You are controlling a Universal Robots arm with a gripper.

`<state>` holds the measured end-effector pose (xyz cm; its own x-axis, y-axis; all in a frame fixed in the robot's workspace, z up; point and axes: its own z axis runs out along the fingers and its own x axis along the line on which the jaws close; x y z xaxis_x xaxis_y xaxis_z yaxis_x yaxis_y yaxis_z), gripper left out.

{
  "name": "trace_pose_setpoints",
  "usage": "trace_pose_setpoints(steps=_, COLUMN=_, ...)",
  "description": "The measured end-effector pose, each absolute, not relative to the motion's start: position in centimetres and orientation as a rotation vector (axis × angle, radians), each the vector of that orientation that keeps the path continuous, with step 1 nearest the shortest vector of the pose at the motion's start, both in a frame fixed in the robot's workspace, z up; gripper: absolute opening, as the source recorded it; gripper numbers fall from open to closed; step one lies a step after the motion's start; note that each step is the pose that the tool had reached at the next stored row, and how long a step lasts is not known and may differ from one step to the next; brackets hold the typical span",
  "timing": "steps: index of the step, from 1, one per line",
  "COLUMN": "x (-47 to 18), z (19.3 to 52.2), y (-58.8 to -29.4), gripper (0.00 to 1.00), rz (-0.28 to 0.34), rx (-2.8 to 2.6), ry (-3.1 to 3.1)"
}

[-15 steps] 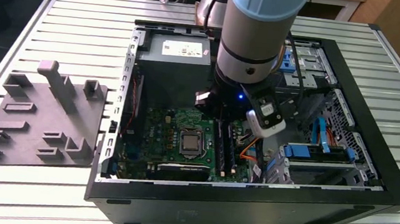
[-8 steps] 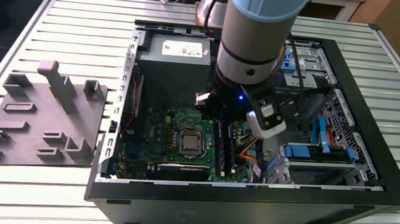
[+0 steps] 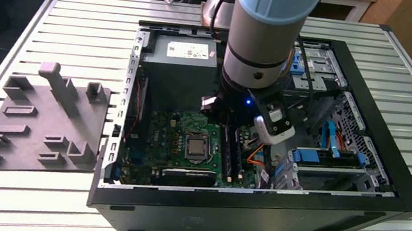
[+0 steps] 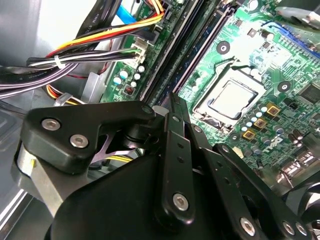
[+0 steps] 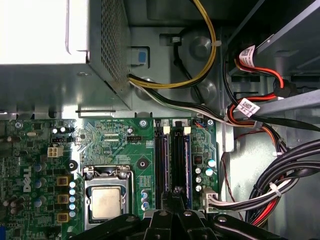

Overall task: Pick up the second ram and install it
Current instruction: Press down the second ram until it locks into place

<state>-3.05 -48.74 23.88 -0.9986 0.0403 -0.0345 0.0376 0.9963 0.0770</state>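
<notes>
Counter [image 3: 43, 202] of pale slats carries an open black computer case [image 3: 257, 213], with a grey foam tray [image 3: 40, 127] lying at the exterior view's left. Inside the case, the green motherboard [image 3: 165, 140] shows its filled processor socket [image 3: 196, 147] near the front. Just beside it, the tool [image 5: 176, 192] hangs low over the memory slots [image 5: 172, 160], its black fingers [image 4: 176, 150] pressed together above them. The second ram [image 5: 187, 165], a thin dark blue strip, stands seated in the slot on the cable side, directly beneath the fingertips. Farther back sits the grey power-supply box [image 3: 179, 66], bundled cables [image 5: 270, 195] trailing alongside.
</notes>
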Motion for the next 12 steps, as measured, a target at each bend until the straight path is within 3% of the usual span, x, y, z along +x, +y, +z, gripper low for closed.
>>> trace_pose_setpoints(steps=12, x=-3.05, z=23.87, y=-49.04, gripper=0.11, rz=0.119, rx=0.061, ry=3.103)
